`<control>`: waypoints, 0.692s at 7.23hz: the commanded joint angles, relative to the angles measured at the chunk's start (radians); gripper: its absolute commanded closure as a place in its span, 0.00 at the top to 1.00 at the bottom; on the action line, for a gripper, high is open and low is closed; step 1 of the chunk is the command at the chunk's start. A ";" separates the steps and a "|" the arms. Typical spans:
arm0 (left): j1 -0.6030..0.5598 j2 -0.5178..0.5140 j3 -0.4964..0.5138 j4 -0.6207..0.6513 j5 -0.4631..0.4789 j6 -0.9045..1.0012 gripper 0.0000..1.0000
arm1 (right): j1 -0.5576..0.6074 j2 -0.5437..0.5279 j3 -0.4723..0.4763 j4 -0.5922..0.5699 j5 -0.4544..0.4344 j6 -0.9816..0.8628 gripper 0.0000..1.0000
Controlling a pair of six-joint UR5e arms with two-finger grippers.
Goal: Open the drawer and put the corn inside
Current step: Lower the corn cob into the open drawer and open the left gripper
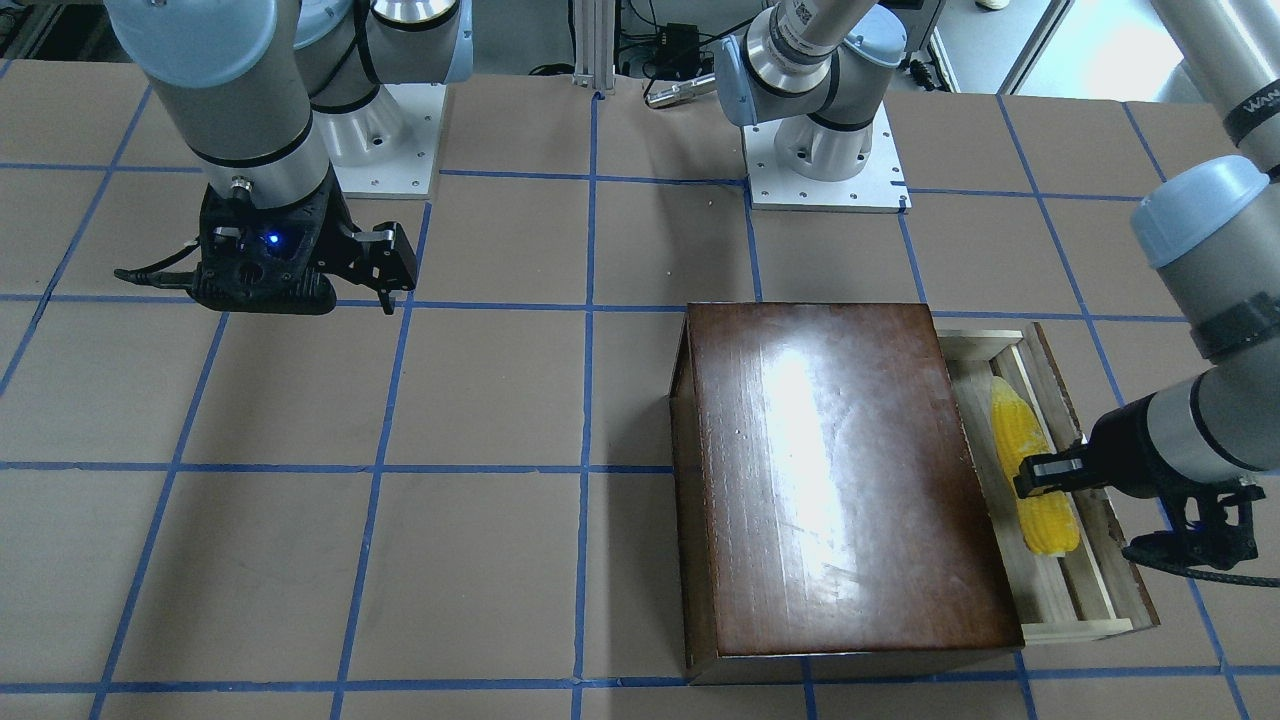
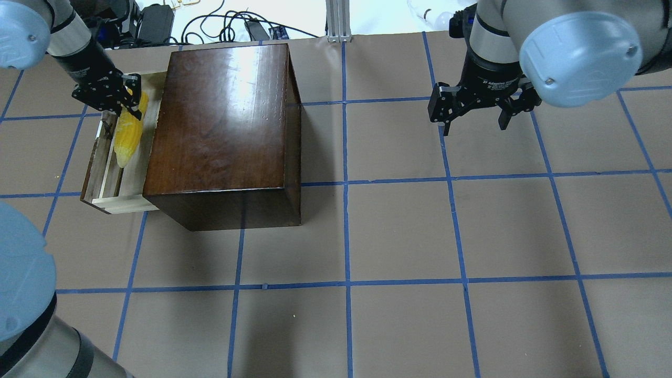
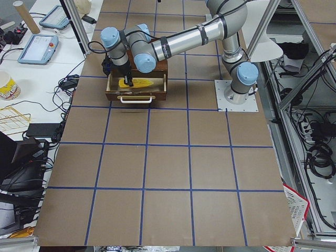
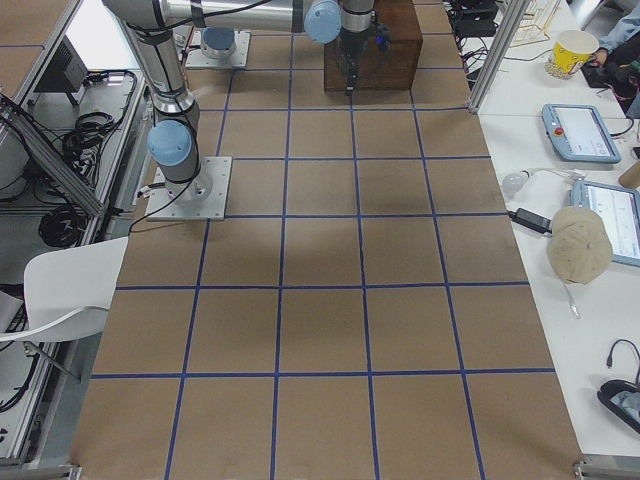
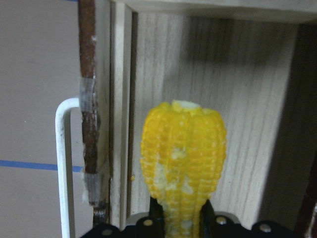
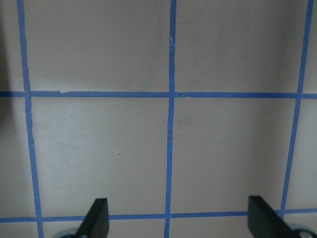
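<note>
Closest to the left wrist camera, the left gripper (image 5: 182, 220) is clamped on the corn (image 5: 183, 158), with a black finger on either side of the cob and its blunt end sticking out past them. Under the cob lies the pale-wood floor of the drawer (image 5: 247, 99), which is pulled partway out of the dark wooden box (image 1: 840, 480). The corn lies lengthwise inside the tray, parallel to the worn brown front panel (image 5: 88, 99), between that panel and the box. Outside the panel is a white wire handle (image 5: 62, 163). I cannot tell whether the cob rests on the floor or hangs just above it.

Well apart, across the brown taped table (image 1: 300, 420), the right gripper (image 2: 475, 123) hangs over bare paper with its fingers spread wide and nothing between them.

The opening looks done, and the step in hand is the placing. The corn is already within the drawer's walls but has not been let go. The next move calls for spreading the left fingers so the cob settles flat. The gripper should then lift straight up, clear of the front panel and the box edge, so that neither finger drags the corn back out. A low release should keep the cob from rolling.
</note>
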 commanded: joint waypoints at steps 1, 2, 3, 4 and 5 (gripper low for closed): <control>0.000 -0.011 -0.021 0.006 -0.020 0.001 0.51 | 0.000 0.000 0.000 0.000 0.000 0.000 1.00; -0.002 -0.006 -0.023 0.005 -0.020 -0.001 1.00 | 0.000 0.000 0.000 0.002 0.000 0.000 1.00; -0.003 0.000 -0.023 -0.006 -0.015 -0.001 1.00 | 0.000 0.000 0.000 0.000 0.000 0.000 1.00; -0.005 0.007 -0.023 -0.006 -0.015 -0.001 1.00 | 0.000 0.000 0.000 0.000 0.000 0.000 1.00; -0.012 0.023 -0.017 -0.008 -0.014 -0.002 1.00 | 0.000 0.000 0.000 0.000 0.000 0.000 1.00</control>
